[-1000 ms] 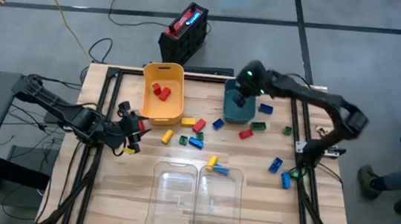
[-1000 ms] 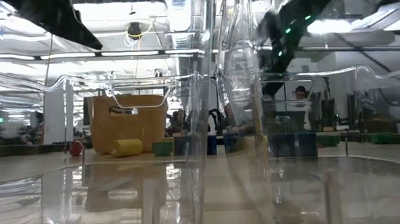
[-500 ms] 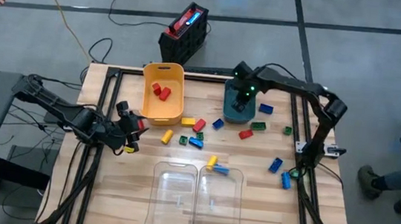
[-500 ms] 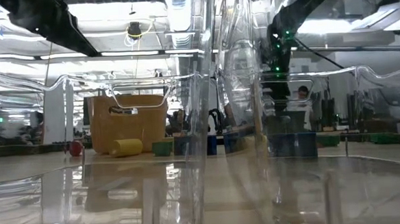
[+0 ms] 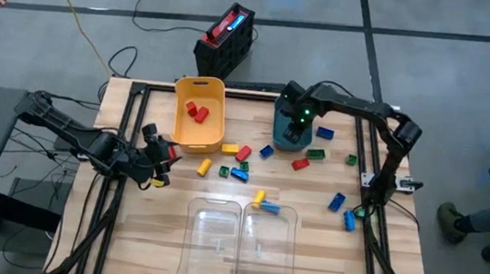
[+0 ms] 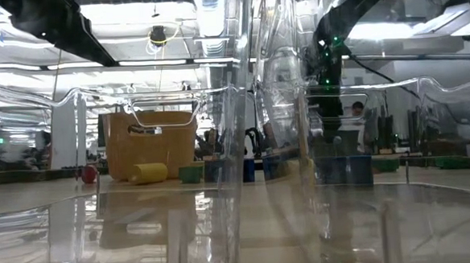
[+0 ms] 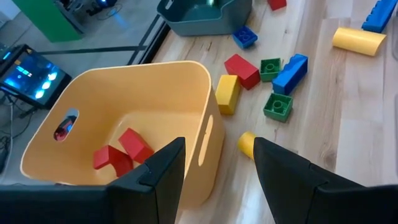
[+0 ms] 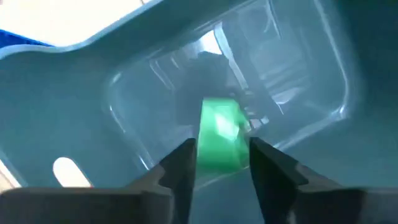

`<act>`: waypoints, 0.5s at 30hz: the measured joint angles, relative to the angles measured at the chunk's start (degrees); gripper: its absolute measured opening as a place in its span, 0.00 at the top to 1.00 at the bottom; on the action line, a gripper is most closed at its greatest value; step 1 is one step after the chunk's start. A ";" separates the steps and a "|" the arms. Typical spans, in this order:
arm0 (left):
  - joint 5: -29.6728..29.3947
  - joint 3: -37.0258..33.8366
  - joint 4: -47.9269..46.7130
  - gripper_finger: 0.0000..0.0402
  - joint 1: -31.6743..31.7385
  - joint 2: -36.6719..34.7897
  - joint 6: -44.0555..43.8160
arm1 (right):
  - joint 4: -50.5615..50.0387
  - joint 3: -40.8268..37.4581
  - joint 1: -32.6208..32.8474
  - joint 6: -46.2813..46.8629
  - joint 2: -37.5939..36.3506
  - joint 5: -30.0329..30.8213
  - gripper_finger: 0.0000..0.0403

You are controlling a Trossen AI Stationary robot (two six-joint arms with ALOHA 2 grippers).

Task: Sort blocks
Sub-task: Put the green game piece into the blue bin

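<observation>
Right gripper (image 8: pixel 217 163) over the teal bin (image 5: pixel 290 124), letting a green block (image 8: pixel 219 142) drop.

The step in hand appears to be placing this green block: the right arm reaches in from three o'clock, bends at its elbow near the table's right edge, and points its wrist down into the bin at about one o'clock on the table. Its fingers (image 8: pixel 180 171) are opening to release the block, just above the bin floor. The next move likely calls for lifting clear. The left gripper (image 5: pixel 159 155) waits at nine o'clock beside the yellow bin (image 5: pixel 198 137), fingers apart and empty; two red blocks (image 7: pixel 121 152) lie inside that bin. Loose blocks (image 5: pixel 240 164) are scattered mid-table, with two clear bins (image 5: pixel 238 246) at six o'clock.
</observation>
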 joint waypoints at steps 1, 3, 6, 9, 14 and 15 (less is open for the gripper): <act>0.08 0.00 -0.02 0.54 0.00 0.00 0.02 | -0.06 0.01 0.00 0.01 0.00 0.01 0.55; 0.13 0.00 -0.02 0.54 0.00 0.00 0.03 | -0.34 0.22 0.02 0.36 -0.40 -0.01 0.50; 0.16 0.00 -0.02 0.54 0.00 -0.02 0.03 | -0.38 0.26 0.37 0.44 -3.31 0.49 0.46; 0.86 0.00 -0.18 0.54 0.00 -0.04 -0.44 | -1.57 -0.10 1.40 1.97 -9.32 3.97 0.45; 2.50 0.00 -0.97 0.54 -0.02 -0.04 -1.19 | -2.58 -6.91 3.01 5.75 -23.88 6.99 0.45; 2.73 0.00 -0.97 0.54 0.00 -0.04 -1.13 | -3.34 -9.22 3.26 6.52 -26.38 7.33 0.45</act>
